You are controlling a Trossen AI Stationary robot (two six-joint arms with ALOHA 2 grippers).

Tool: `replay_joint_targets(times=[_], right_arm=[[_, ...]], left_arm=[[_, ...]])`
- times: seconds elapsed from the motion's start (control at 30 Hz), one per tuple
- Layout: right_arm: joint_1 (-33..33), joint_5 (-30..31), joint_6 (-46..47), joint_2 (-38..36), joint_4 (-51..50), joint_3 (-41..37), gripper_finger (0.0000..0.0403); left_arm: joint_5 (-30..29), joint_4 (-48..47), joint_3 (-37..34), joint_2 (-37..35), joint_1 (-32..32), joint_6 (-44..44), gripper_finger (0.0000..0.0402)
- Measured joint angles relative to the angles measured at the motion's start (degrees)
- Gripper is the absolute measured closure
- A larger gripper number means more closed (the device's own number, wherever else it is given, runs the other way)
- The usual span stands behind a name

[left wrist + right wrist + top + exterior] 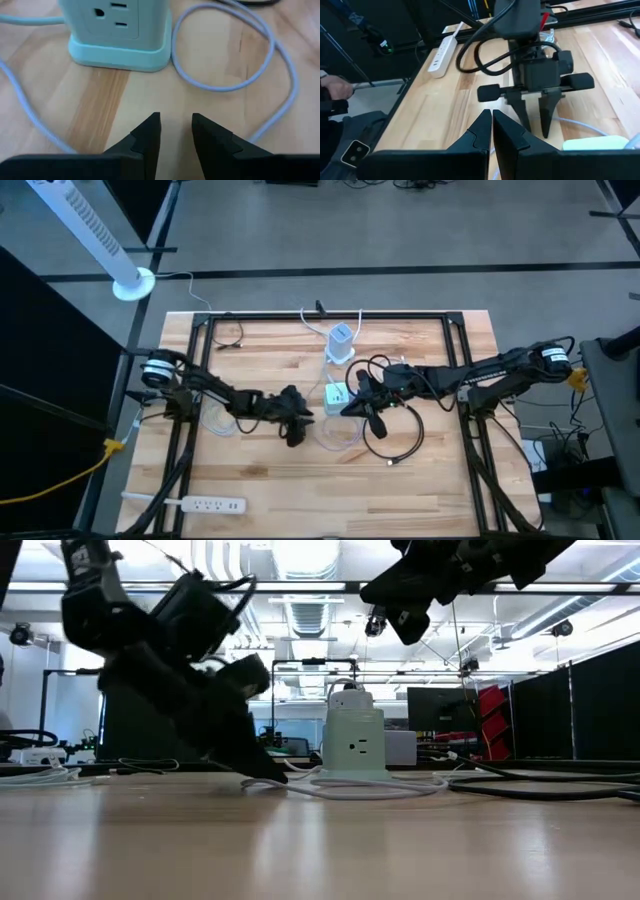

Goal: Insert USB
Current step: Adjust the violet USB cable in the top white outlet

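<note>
A mint-green power cube (pixel 337 394) (pixel 355 740) (pixel 117 35) stands upright on the wooden table with outlets on its side. A thin white cable (pixel 280 55) (pixel 350 785) lies in loops around its base. My left gripper (pixel 295 430) (pixel 175 127) (pixel 262 768) is open and slants down with its tips just over bare wood, near the cube. My right gripper (pixel 358 408) (pixel 491 122) (pixel 405 625) is shut and raised above the table beside the cube. I see nothing between its fingers. I can make out a USB plug on the end of the black cable.
A black cable (pixel 400 442) (pixel 540 785) lies looped on the table under the right arm. A white charger (pixel 340 340) sits toward the far edge. A white power strip (pixel 195 503) (pixel 442 52) lies at the near left corner. A black frame (pixel 200 330) borders the table.
</note>
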Motion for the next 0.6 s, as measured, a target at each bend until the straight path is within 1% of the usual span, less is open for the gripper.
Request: replay_joint_targets(times=[0.1, 0.17, 0.23, 0.3, 0.37, 0.43, 0.5, 0.53, 0.6], right_arm=[[-0.03, 0.03, -0.47, 0.0, 0.07, 0.0, 0.0403], [-0.03, 0.02, -0.66, 0.0, -0.02, 0.0, 0.0403], [-0.03, 0.02, -0.65, 0.0, -0.02, 0.0, 0.0403], [-0.03, 0.02, -0.64, 0.0, -0.03, 0.0, 0.0403], [-0.01, 0.02, -0.64, 0.02, -0.19, 0.0, 0.0403], [-0.01, 0.02, -0.76, 0.01, -0.54, 0.0, 0.0403], [-0.01, 0.02, -1.38, 0.02, -1.38, 0.0, 0.0403], [-0.01, 0.04, -1.65, 0.02, -1.7, 0.0, 0.0403], [-0.03, 0.06, -2.15, 0.02, -2.22, 0.0, 0.0403]], left_arm=[[-0.96, -6.24, 2.05, -0.38, 0.44, 1.71, 0.03], [-3.91, -10.02, 3.01, -1.4, 1.02, 4.03, 0.03], [-10.53, -14.65, 3.68, -2.77, 2.06, 6.9, 0.03], [-19.75, -19.73, 4.34, -4.03, 3.54, 9.12, 0.03], [-28.74, -25.39, 5.08, -5.21, 5.05, 9.91, 0.03], [-35.7, -30.82, 6.83, -6.72, 6.68, 8.93, 0.03], [-41.02, -37.18, 8.88, -8.23, 8.27, 5.14, 0.03], [-42.52, -40.55, 9.8, -8.74, 8.93, 2.71, 0.03], [-42.71, -44.52, 11.45, -9.56, 9.86, -1.9, 0.03]])
